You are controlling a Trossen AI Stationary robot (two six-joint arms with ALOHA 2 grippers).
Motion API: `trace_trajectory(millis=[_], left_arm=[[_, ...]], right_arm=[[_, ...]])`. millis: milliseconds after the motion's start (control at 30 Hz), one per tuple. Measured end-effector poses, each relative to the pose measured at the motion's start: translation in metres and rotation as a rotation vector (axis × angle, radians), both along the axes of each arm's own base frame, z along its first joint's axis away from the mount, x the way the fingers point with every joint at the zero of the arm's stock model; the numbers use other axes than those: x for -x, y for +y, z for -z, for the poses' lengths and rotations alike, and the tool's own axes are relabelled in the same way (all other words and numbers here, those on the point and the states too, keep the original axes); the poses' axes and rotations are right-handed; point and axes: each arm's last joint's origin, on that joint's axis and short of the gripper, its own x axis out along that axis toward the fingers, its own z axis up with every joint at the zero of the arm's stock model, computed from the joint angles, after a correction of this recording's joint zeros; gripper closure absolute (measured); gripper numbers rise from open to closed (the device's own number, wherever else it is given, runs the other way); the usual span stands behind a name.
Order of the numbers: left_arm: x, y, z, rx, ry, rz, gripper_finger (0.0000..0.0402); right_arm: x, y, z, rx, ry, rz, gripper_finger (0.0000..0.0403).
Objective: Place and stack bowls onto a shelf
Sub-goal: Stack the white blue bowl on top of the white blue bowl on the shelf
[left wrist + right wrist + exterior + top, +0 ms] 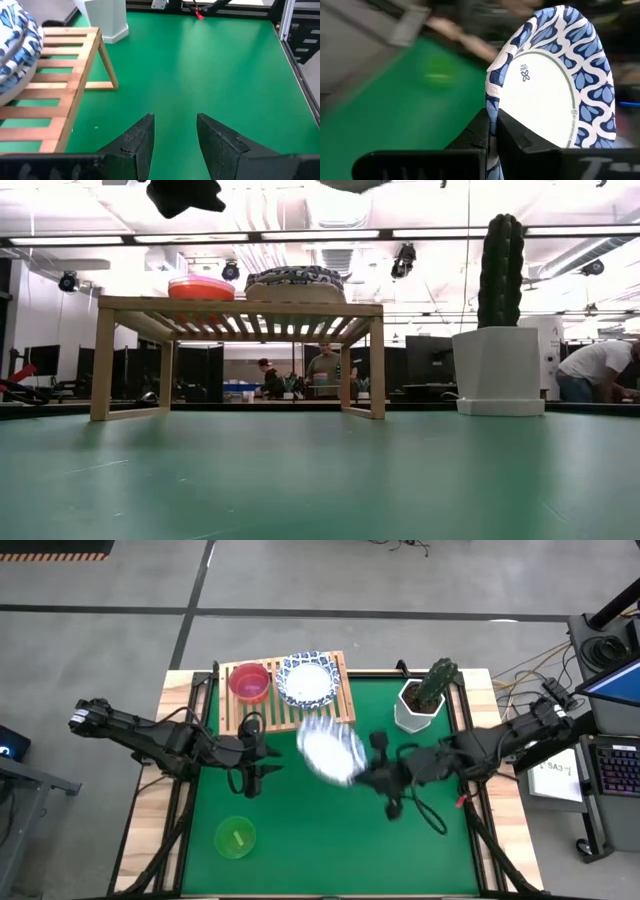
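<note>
A blue-and-white patterned bowl [332,751] hangs tilted above the worktop's [330,840] middle, its rim pinched in the right claw [492,131], whose arm reaches in from the right edge. On the wooden shelf [232,712] at the far edge sit a red bowl [249,682] and another patterned bowl [307,679]. A green bowl [235,837] lies near the front left corner. The left claw [174,137], fingers spread, hovers beside the shelf.

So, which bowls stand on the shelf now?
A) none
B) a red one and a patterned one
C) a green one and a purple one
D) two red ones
B: in the high view the red bowl and a patterned bowl sit side by side on the shelf.
</note>
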Motion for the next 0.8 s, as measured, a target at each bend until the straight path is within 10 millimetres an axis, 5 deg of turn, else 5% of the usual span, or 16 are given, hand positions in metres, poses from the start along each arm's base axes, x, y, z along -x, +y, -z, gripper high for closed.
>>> trace_trajectory(millis=[200, 467, 800], left_arm=[[-0.001, 0.000, -0.001, 0.003, -0.013, -0.002, 0.0271], [-0.001, 0.000, -0.001, 0.007, -0.018, -0.003, 0.0271], [-0.001, 0.000, -0.001, 0.009, -0.018, -0.004, 0.0271]], right_arm=[[-0.013, -0.055, -0.021, 0.134, -0.097, 0.270, 0.0390], [-0.038, -0.126, -0.007, 0.091, -0.061, 0.427, 0.0390], [-0.078, -0.156, 0.027, 0.167, 0.048, 0.473, 0.0390]])
